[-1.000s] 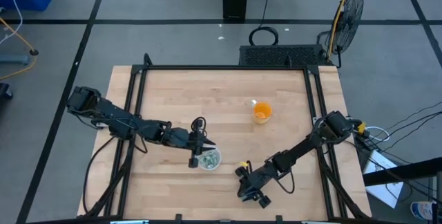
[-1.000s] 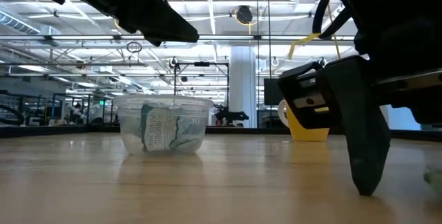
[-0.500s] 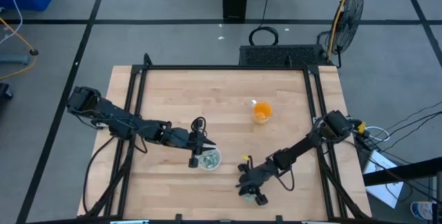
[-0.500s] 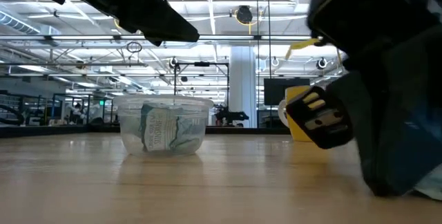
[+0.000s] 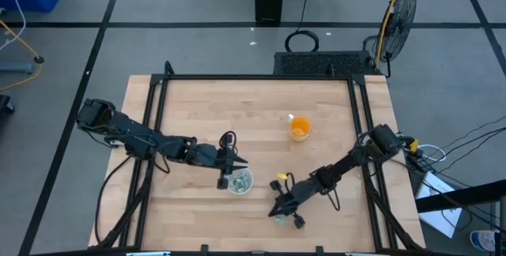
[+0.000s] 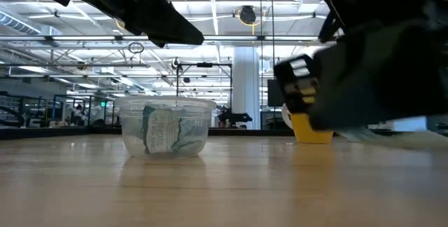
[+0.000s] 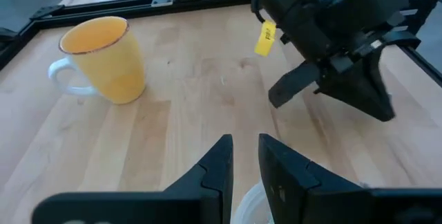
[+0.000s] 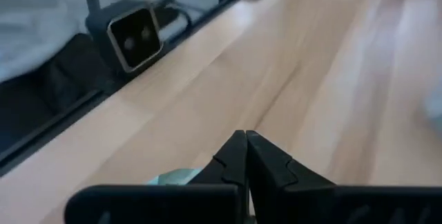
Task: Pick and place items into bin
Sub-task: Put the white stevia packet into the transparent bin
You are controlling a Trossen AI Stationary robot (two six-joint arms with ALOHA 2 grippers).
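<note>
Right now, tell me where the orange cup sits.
In the high view the orange cup stands right of the table's centre, beyond the clear dish and the right hand.

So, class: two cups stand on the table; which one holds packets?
The clear cup, beside the left tool; green-and-white packets show through its wall. The orange cup, standing apart, shows none.
</note>
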